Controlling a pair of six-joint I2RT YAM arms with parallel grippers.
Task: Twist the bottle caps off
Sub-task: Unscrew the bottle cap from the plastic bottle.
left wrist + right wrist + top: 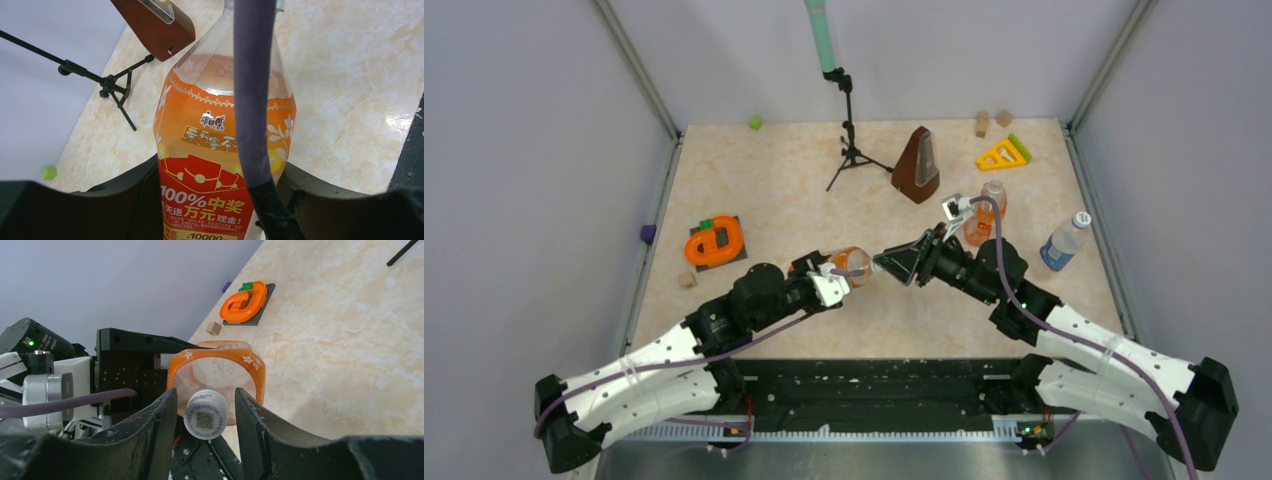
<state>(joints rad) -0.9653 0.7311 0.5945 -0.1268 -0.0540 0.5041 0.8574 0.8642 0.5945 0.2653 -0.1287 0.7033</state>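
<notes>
My left gripper (839, 283) is shut on a slim bottle (210, 150) with an orange and red label, held tilted towards the right arm. Its white bottle cap (206, 415) lies between the fingers of my right gripper (205, 420), which stands open with a narrow gap on each side of the cap. A purple cable crosses the bottle in the left wrist view. A squat orange bottle (984, 215) and a clear bottle with a blue label (1062, 242) stand at the right, each with its cap on.
A brown metronome (917, 165) and a small tripod stand (849, 140) stand at the back. An orange toy on a dark base (714, 242) sits at the left, a yellow triangle (1004, 153) and wooden blocks (982, 122) at the back right.
</notes>
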